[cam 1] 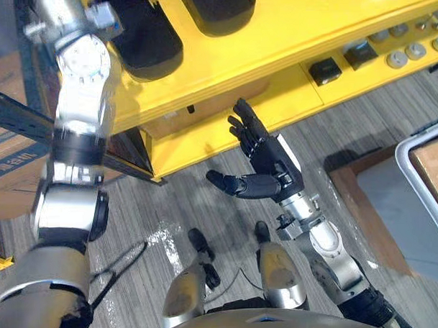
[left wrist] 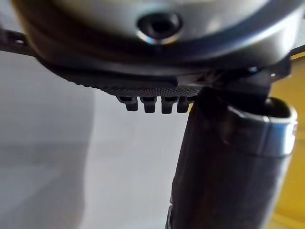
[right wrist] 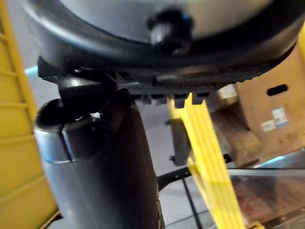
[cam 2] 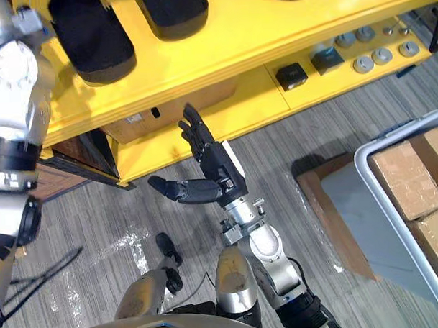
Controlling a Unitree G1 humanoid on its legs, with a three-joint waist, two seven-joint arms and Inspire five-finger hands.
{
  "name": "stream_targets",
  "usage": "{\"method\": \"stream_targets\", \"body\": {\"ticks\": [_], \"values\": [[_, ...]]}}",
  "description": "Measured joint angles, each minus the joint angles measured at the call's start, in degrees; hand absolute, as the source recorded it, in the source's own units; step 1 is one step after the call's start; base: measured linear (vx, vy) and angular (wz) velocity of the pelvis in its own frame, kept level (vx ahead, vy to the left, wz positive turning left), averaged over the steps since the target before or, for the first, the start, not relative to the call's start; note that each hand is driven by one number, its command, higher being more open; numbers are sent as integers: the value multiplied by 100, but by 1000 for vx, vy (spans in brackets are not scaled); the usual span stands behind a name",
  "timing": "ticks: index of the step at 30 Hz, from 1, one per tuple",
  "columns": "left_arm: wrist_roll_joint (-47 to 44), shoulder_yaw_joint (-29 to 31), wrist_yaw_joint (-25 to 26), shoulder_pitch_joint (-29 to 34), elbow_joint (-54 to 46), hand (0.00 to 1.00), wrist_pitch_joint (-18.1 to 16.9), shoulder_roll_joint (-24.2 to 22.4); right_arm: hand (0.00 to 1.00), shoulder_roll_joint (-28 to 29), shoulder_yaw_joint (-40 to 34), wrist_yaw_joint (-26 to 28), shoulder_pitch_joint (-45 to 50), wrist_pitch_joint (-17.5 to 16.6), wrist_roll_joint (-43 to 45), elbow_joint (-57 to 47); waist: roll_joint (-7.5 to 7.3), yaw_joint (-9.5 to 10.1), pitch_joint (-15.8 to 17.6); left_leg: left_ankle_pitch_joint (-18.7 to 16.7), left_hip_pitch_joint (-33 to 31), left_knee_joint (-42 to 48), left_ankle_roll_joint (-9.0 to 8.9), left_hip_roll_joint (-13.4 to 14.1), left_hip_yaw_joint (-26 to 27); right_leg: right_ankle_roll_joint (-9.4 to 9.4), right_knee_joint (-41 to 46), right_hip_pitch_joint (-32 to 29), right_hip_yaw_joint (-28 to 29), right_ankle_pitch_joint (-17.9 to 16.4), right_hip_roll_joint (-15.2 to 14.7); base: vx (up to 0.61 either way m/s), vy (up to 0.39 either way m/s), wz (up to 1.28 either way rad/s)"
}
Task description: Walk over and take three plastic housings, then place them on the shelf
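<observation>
In the left eye view, the dark plastic housings [cam 1: 146, 37] lie on the top board of the yellow shelf [cam 1: 286, 32], along the frame's upper edge. My right hand [cam 1: 273, 166] hangs mid-frame, below them and well apart. Its fingers [cam 1: 246, 127] are straight and spread, the thumb is out, and it holds nothing.

The right eye view shows the same, with a grey tote [cam 2: 384, 205] of brown boxes at the right edge.

In the left wrist view, my left hand [left wrist: 143, 83] shows a row of straight fingers and a free thumb, empty.

In the right wrist view, the shelf's yellow frame stands past my empty fingers.

Silver-grey left arm [cam 1: 79, 104] with black collar [cam 1: 74, 151], dark right hand [cam 2: 219, 171], segmented fingers [cam 2: 193, 132]
</observation>
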Motion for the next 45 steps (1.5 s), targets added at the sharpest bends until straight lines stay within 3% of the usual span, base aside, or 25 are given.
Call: {"method": "stream_targets", "body": {"ticks": [4, 10, 18, 27, 31, 38, 45], "values": [[191, 194, -324, 1670, -1174, 100, -16, -690, 100, 78, -252, -59, 42, -8, -155, 1, 45, 183, -576, -1, 78, 0, -2, -3, -219, 6, -223, 319, -263, 6, 2, 75, -6, 28], [121, 179, -1218, 3716, -2454, 100, 83, -1546, 100, 313, -303, -153, 43, 10, -162, -3, 35, 402, -825, -51, 127, -20, -46, -18, -465, 34, -398, 575, -525, 85, 3, -12, 29, 21], [120, -415, -1811, 5238, -3304, 100, 87, -2125, 100, 418, -213, -538, -229, 437, -174, 310, 60, 686, -1113, -29, 24, -23, -160, -51, -831, -3, -579, 704, -859, 158, 4, -47, 46, 20], [169, -564, -1798, 5406, -3262, 100, 87, -2158, 100, 485, -512, -1033, -1356, 520, -178, 1776, 64, 1072, -1109, 224, -419, -20, -124, -20, -1209, -50, -590, 532, -1229, 254, 91, -21, 18, 25], [162, -489, -1856, 5391, -3080, 100, 248, -2145, 100, 534, -788, -1148, -1774, 521, -176, 2090, 56, 1137, -1057, 255, -490, -17, -100, -42, -1280, -18, -575, 501, -1306, 297, 85, 15, 7, 9], [-87, -271, -2095, 5389, -2733, 100, 875, -2133, 100, 530, -1067, -1320, -2318, 542, -368, 2282, 84, 1214, -752, 277, -524, -20, -127, -39, -1364, -79, -474, 459, -1364, 252, 79, -1, -3, 4], [-178, -58, -2246, 5387, -2328, 100, 969, -2144, 100, 483, -1296, -1288, -2582, 790, -392, 2629, 99, 1209, -533, 292, -497, -8, -111, -41, -1385, -78, -374, 453, -1371, 245, 59, 4, -3, 0]]}}
